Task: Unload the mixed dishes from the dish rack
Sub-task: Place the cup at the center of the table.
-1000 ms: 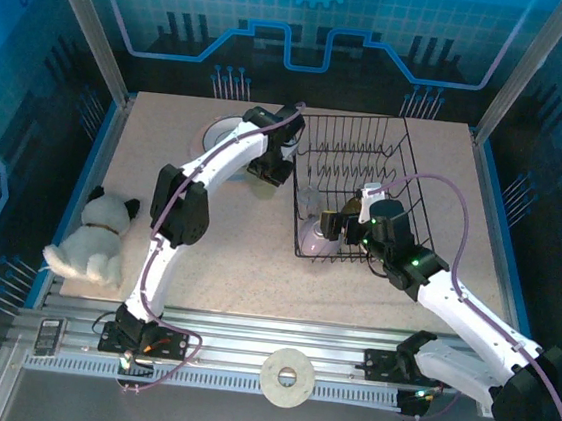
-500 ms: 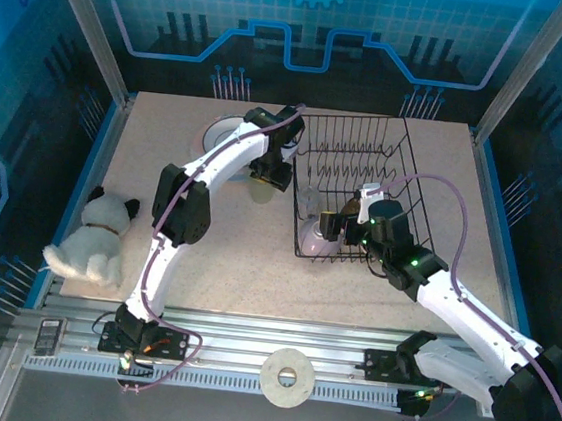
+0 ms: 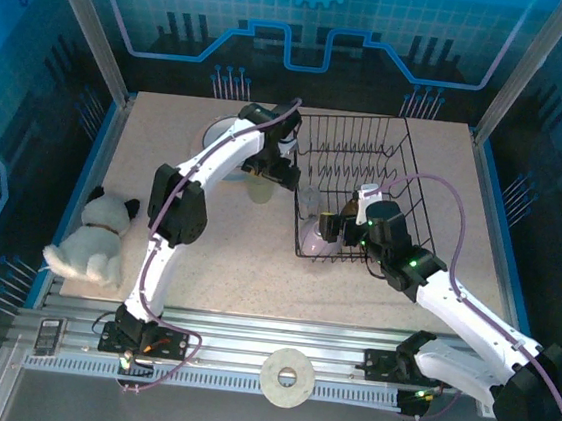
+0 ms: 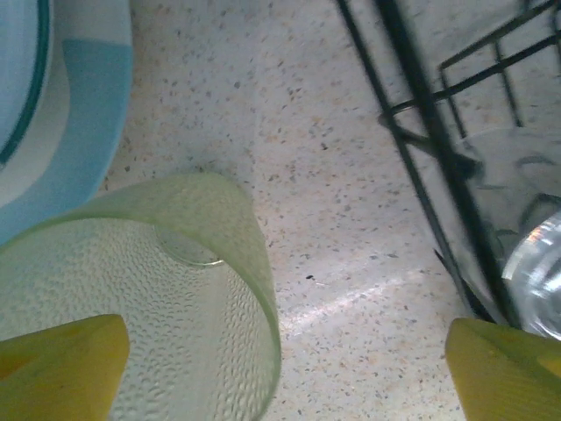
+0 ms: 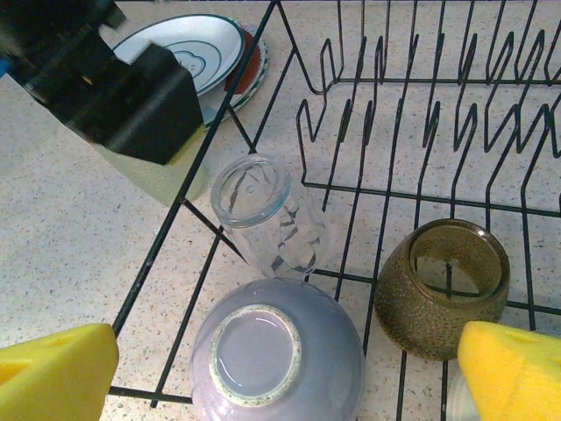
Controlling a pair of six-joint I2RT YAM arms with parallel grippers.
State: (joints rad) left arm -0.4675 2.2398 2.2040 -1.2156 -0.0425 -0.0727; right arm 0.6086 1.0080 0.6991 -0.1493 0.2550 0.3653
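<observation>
The dish rack (image 5: 180, 203) sits on the right half of the table (image 3: 226, 255), its long side running away from the arm bases. Three pieces stand at its near-left corner. One lavender bowl (image 5: 276, 351) is turned mouth down with its foot ring facing up. One clear glass (image 5: 263, 210) is also inverted, just beyond the bowl and against the left rim wire, its axis leaning slightly. One brown cup (image 5: 443, 285) stands mouth up to the right of both, apart from them.

Outside the rack, a stack of plates (image 5: 193, 44) lies flat off the far-left corner, a blue-ringed plate on top of a red-rimmed one; how many lie beneath cannot be told. One pale green textured cup (image 4: 158, 298) stands on the table just beside the left rim, between the plates and the rack, its axis vertical.

The left gripper (image 4: 285, 367) hangs over that cup with its fingers spread wide; the cup sits close to one finger and is not squeezed. The right gripper (image 5: 282, 370) hovers above the lavender bowl, its yellow fingers (image 5: 53, 373) set wide apart to either side and gripping nothing.

Bare tabletop stretches from the rack's left rim to a plush cat (image 3: 92, 241) at the left edge. A white ring (image 3: 287, 375) lies on the front rail.
</observation>
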